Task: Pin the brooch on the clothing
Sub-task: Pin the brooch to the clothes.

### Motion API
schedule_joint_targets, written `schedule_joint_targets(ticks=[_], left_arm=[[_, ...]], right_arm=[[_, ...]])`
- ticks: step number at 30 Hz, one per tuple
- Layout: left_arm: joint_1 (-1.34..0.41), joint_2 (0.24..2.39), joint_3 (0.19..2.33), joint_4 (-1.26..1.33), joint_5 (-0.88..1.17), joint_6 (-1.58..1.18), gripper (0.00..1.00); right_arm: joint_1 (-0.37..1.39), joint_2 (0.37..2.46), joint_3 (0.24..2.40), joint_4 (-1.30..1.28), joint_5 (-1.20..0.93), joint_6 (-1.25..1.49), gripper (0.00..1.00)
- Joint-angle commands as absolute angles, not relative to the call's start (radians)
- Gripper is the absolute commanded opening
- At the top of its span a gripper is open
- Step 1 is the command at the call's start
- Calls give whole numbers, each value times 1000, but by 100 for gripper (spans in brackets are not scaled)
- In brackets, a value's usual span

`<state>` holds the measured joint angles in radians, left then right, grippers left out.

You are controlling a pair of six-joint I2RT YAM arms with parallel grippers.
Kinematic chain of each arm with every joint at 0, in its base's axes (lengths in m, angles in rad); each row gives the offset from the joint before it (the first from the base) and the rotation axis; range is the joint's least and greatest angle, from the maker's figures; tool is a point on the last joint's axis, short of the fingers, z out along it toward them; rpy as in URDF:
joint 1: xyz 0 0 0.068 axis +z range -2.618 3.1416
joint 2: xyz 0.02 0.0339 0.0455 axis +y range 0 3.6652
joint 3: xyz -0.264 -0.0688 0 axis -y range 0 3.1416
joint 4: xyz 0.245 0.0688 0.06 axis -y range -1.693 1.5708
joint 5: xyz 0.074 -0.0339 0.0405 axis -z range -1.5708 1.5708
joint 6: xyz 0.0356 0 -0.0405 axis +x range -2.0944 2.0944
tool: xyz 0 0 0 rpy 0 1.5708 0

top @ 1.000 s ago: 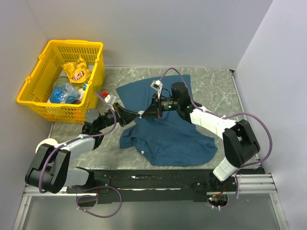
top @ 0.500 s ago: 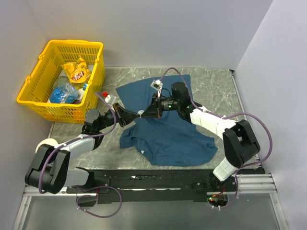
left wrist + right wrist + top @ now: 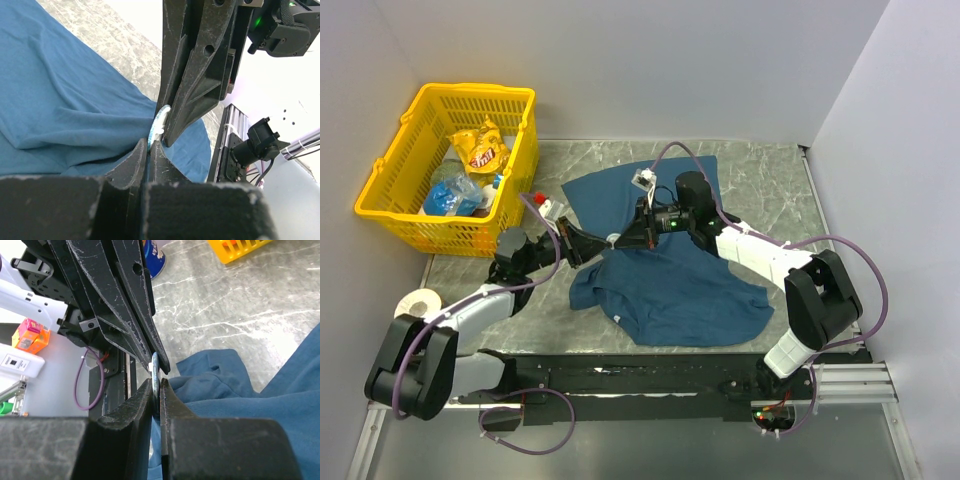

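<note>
Your right hand [image 3: 156, 384] grips the brooch [image 3: 154, 369] edge-on; your left hand [image 3: 148, 146] meets it tip to tip above the clothing [image 3: 65, 95]. Align both tips, press gently, no twisting.

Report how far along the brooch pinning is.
Done: the brooch is off the table, held edge-on in the right gripper above the shirt. In hand: the shut left gripper meets it tip to tip. Left: fastening; no view shows the brooch attached to the shirt.
</note>
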<state>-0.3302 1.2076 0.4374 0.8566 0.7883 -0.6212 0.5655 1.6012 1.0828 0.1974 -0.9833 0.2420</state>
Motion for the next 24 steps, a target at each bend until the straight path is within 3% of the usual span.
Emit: schedule_joint_targets(ticks=[1,13,24], left_arm=[[-344,1161,474,865,798,-588,1],[-373,1042,462,749,756,-537,1],[-387,956,471,580,719,-434,1]], right_arm=[[565,1575,1132,201,-962,226,1],[566,1552,1109,238,-914,252,0],[566,1595,1167,157,-1025,184,3]])
